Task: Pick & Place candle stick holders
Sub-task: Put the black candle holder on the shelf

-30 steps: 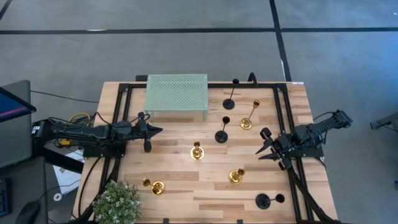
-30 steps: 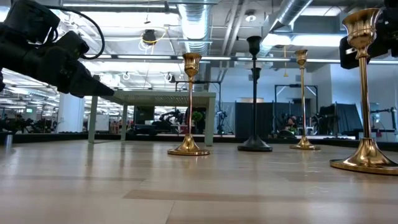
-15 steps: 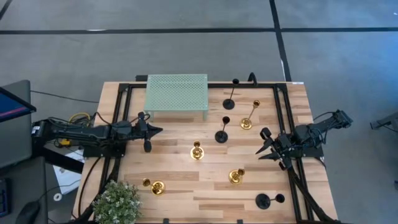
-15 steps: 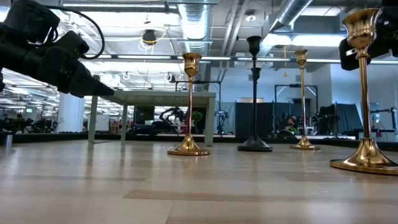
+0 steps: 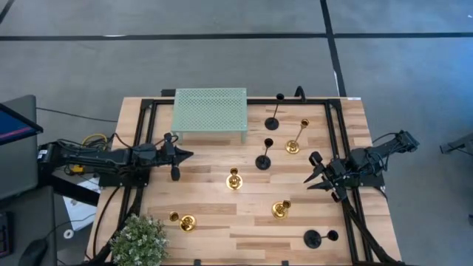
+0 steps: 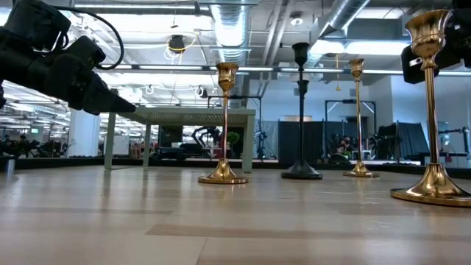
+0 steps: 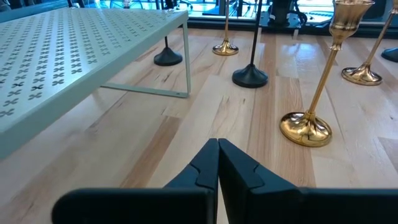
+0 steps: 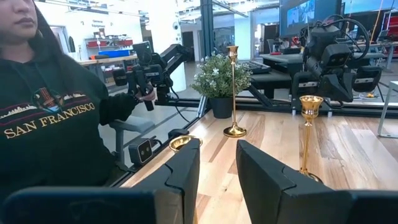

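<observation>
Three matte black candle stick holders stand on their round bases on the wooden table: one at the far side (image 5: 273,117), one in the middle (image 5: 264,159), one near the front right (image 5: 314,238). Several gold holders stand around them (image 5: 295,140) (image 5: 234,179) (image 5: 281,210) (image 5: 185,222). My left gripper (image 5: 186,155) is shut and empty at the left, pointing toward the table's middle; its shut fingers show in the left wrist view (image 7: 217,155). My right gripper (image 5: 310,177) is open and empty at the right; its spread fingers show in the right wrist view (image 8: 217,152).
A pale green mesh rack (image 5: 210,111) stands at the table's far left-middle. A potted plant (image 5: 140,240) sits at the near left corner. Black frame rails (image 5: 140,148) run along both sides. A person in a dark sweatshirt (image 8: 50,137) stands at the table's near side.
</observation>
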Controlling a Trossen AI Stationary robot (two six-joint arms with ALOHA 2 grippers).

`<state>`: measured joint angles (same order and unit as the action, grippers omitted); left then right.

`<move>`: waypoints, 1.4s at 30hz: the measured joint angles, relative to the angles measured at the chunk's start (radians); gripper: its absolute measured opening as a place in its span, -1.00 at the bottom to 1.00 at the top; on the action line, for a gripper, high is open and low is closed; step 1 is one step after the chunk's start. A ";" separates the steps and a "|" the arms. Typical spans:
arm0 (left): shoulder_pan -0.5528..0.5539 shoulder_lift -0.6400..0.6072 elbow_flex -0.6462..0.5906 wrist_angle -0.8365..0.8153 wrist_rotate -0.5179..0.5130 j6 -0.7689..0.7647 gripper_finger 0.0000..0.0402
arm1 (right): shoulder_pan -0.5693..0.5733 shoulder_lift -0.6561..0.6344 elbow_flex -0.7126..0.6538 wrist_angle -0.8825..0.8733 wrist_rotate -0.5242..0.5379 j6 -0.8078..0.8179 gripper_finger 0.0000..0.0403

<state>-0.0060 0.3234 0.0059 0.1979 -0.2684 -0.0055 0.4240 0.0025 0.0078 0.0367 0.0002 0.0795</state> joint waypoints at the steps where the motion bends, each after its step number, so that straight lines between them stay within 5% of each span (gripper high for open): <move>1: 0.000 0.000 0.000 0.001 0.000 0.000 -0.96 | 0.000 0.000 0.000 -0.004 0.000 0.000 -0.52; 35: 0.000 0.000 0.000 0.017 0.000 -0.003 -0.96 | -0.001 0.000 0.000 0.059 0.003 0.032 -0.52; 42: 0.000 0.000 0.000 0.084 0.083 0.050 -0.96 | -0.001 0.010 0.003 0.063 0.253 0.072 -0.52</move>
<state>-0.0062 0.3233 0.0059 0.2824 -0.1857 0.0443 0.4232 0.0130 0.0106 0.0999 0.2529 0.1516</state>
